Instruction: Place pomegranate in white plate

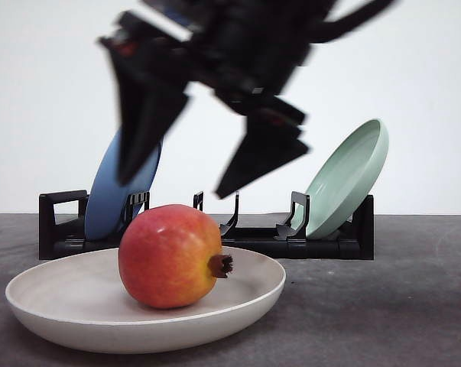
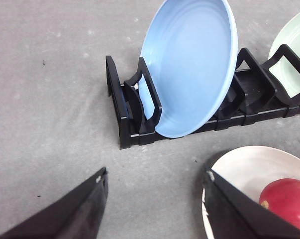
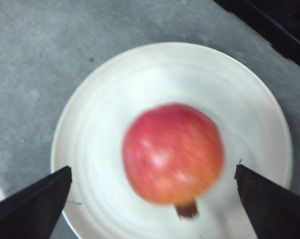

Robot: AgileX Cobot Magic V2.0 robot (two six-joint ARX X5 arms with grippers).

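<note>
Pomegranate (image 1: 171,256) on white plate (image 1: 77,310); grey tabletop (image 1: 413,306).

R claw (image 1: 196,164) hangs blurred, jaws wide apart; L claw (image 2: 154,209) also spread.

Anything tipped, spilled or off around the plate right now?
Nothing stands out. The pomegranate lies whole in the white plate, crown sideways, and the blue plate and green plate lean in the rack.
</note>
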